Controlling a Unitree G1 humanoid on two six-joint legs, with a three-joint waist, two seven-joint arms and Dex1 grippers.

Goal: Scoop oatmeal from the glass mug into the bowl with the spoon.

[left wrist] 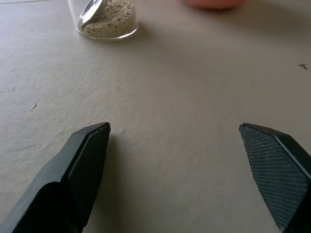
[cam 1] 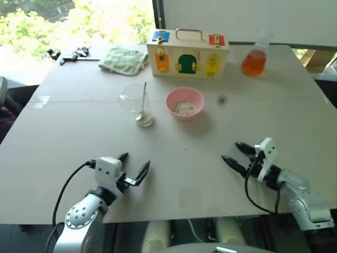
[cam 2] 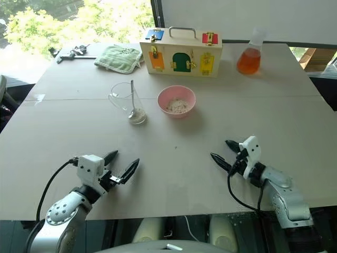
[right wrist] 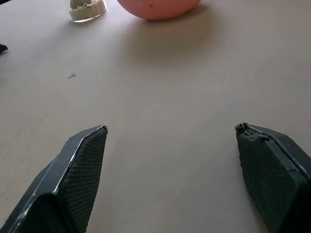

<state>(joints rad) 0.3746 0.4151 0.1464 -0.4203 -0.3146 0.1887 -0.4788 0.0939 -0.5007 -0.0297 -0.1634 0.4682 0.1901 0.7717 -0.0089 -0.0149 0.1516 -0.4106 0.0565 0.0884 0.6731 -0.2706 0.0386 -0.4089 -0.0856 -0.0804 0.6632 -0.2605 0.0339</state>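
Left eye view: spoon [cam 1: 142,103] is standing handle-up in the mug [cam 1: 136,106], just left of the bowl [cam 1: 185,103]. You're nearer w/ left tool [cam 1: 135,168]; both it and right tool [cam 1: 236,155] are spread, empty.

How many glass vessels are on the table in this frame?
2. The glass mug stands left of the pink bowl, with the spoon in it. The flask of orange liquid stands at the far right, beside the wooden box.
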